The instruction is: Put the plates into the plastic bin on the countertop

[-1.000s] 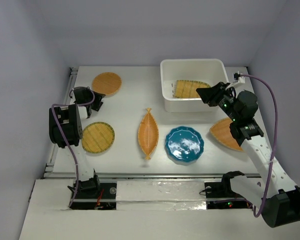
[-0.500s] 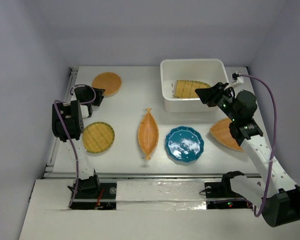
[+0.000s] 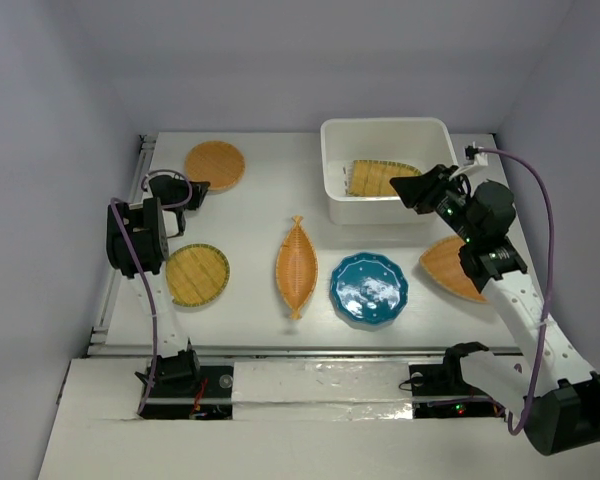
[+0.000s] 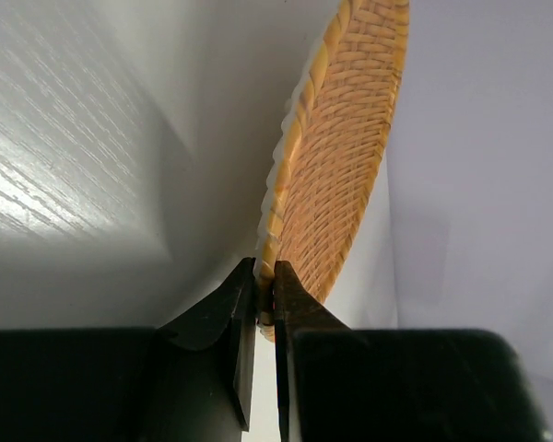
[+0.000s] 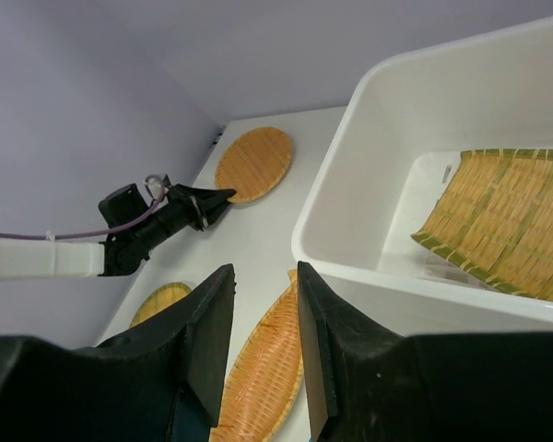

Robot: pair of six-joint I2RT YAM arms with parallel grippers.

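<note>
My left gripper (image 3: 194, 190) is shut on the near-left rim of the round orange woven plate (image 3: 215, 165) at the back left of the countertop (image 3: 265, 205). In the left wrist view the jaws pinch that plate's (image 4: 341, 157) rim. My right gripper (image 3: 408, 190) is open and empty, hovering at the front right of the white plastic bin (image 3: 385, 127). A yellow woven plate (image 3: 376, 177) lies in the bin and shows in the right wrist view (image 5: 502, 226). On the countertop lie a yellow round plate (image 3: 196, 274), a leaf-shaped plate (image 3: 296, 266), a teal scalloped plate (image 3: 369, 288) and a fan-shaped plate (image 3: 448, 270).
A metal rail (image 3: 140, 165) runs along the left edge of the countertop. Grey walls close in the left, back and right. My right arm reaches over the fan-shaped plate. The right wrist view shows the bin's wall (image 5: 387, 120) and the leaf-shaped plate (image 5: 267, 368) below the fingers.
My left gripper has moved right up to the round orange plate and now holds its rim. The right arm has barely moved.
</note>
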